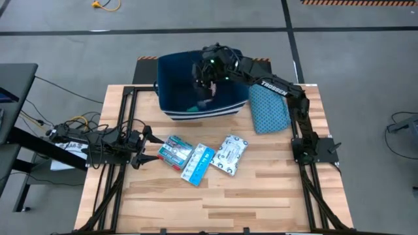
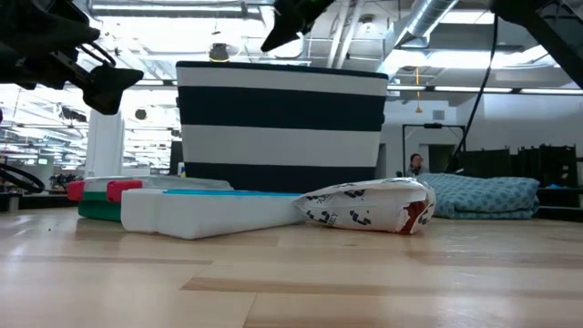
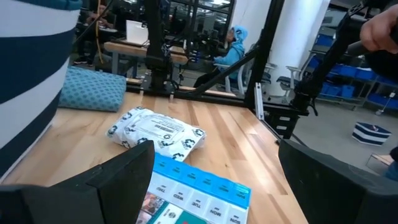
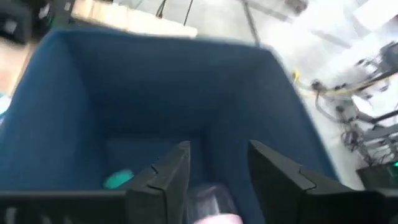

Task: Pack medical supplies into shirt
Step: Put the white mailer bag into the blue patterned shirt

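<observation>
Partway there, I'd say: the right pincer (image 4: 214,171) hangs over the navy-and-white striped fabric bin (image 1: 171,72), fingers parted, holding nothing. A small teal tape roll (image 4: 118,179) is inside; a clear roundish item below the fingers I can't make out. The left pincer (image 1: 145,145) waits wide open beside two flat blue-white boxes (image 1: 186,156) and a white printed pouch (image 1: 230,154), all on the wooden counter (image 1: 261,196).

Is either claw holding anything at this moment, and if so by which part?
Nothing is held. The right claw hangs open over the blue bin, a pale item below its fingers. The left claw waits open beside the boxes.

Boxes (image 1: 187,156) and pouch (image 1: 230,154) before bin (image 1: 176,78)
</observation>
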